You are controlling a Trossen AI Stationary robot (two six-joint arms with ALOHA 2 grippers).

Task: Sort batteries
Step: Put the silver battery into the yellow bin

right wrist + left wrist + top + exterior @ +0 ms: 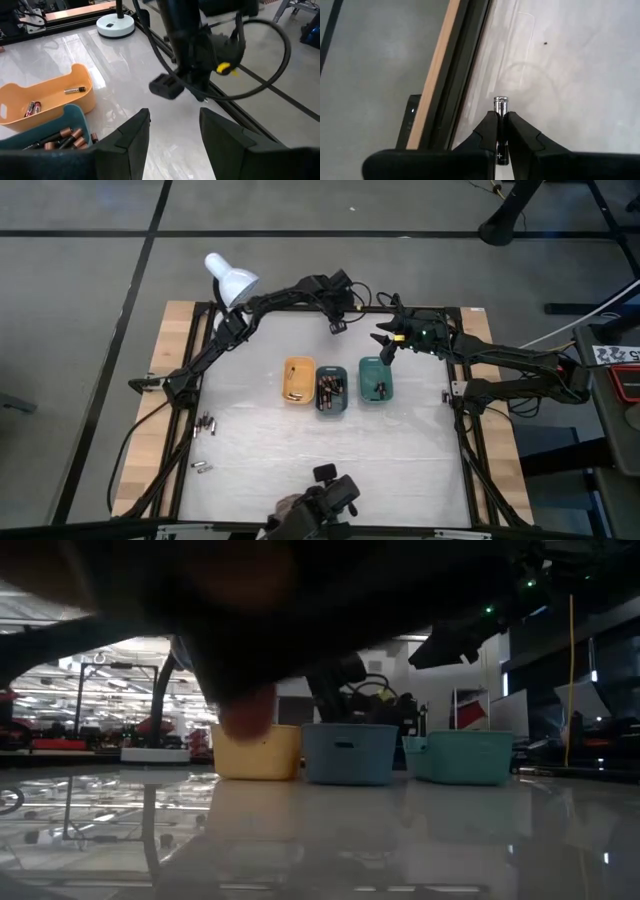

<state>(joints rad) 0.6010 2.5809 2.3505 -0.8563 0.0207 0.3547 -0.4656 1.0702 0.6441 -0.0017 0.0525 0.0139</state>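
Small dark cylindrical battery with a silvery cap (500, 112) sat clamped between the left gripper's (500, 131) jaws, cap end poking out past the tips, over the pale glossy worktop (260, 430) close to its black frame edge.

Right gripper (174, 131) hovered near the trays, jaws apart, nothing between them.

Progress, as judged: partly sorted. Orange rounded plastic tray (297, 380) held a few batteries, dark teal tray (331, 390) a larger heap of copper-topped ones, green tray (377, 378) at least one. Loose batteries (207, 422) remained on the worktop's left side, with another small cluster (203, 467) nearer the front. Those, plus the held one, were left to place.

Worktop white, reflective, on a wooden base. White lamp (231, 279) at the far left corner. Grey floor around; the low view showed a dim workshop beyond.
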